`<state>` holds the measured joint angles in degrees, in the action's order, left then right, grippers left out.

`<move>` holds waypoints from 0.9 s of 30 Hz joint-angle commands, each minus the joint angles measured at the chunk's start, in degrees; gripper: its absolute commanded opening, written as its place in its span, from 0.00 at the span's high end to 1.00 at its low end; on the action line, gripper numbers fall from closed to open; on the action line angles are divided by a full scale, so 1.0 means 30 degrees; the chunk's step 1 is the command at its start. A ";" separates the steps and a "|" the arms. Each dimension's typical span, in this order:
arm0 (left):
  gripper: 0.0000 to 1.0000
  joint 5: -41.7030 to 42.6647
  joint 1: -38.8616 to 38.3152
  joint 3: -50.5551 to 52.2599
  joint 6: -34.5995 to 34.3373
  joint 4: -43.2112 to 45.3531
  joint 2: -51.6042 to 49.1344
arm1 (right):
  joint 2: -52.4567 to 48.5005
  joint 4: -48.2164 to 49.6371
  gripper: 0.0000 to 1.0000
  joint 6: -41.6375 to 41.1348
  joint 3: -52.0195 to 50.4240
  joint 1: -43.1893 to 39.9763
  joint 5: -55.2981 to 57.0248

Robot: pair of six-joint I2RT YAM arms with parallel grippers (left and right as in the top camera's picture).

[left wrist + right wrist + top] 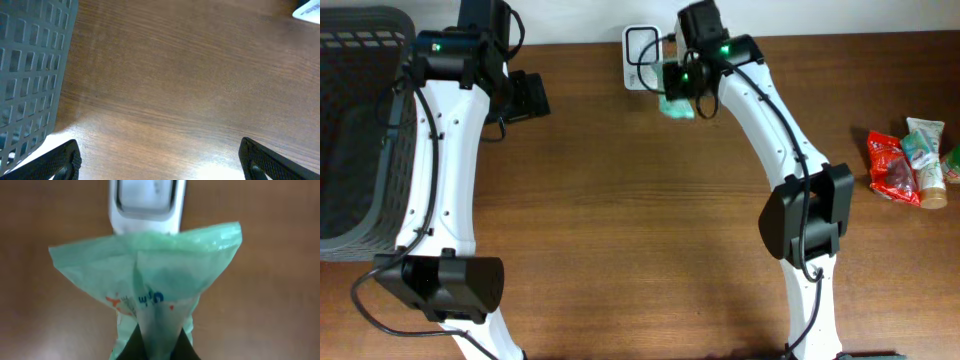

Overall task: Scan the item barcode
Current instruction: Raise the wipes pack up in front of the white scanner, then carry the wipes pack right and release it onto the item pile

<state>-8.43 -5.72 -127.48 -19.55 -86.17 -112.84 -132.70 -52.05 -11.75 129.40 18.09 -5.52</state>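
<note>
Wooden table; the right wrist and overhead views show right fingers pinching green packet by scanner; left fingers gape.

green packet print: blurred | scanner base: hidden behind packet

packet: pale green | scanner: white | table: brown wood grain | basket: grey lattice

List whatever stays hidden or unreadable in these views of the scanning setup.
Barcode on the green plastic packet: not visible; right wrist view blurred, overhead the right arm covers most of it.
White plastic scanner: lower part behind the packet, right wrist view.
Grey mesh basket: cut off by overhead's left edge.
Red and green snack packets: labels too small, overhead.
</note>
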 commanded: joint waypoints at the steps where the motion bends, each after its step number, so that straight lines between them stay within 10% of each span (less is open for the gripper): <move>1: 0.01 -0.0138 -0.0044 0.0015 -0.0117 -0.0015 -0.0029 | 0.0262 0.2900 0.96 -0.0911 0.0168 0.0131 -0.0168; 9: 0.01 -0.0138 -0.0044 0.0015 -0.0117 -0.0015 -0.0029 | -0.2171 1.0673 0.96 -0.0911 0.0117 0.0313 -0.0102; 27: 0.01 -0.0138 -0.0051 0.0015 -0.0117 -0.0015 -0.0029 | -0.2324 1.1621 0.96 -0.0270 0.0138 -0.0233 0.1596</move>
<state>-8.43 -5.72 -127.44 -19.55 -86.17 -112.84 -142.26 -16.10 -12.88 129.10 19.05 -2.70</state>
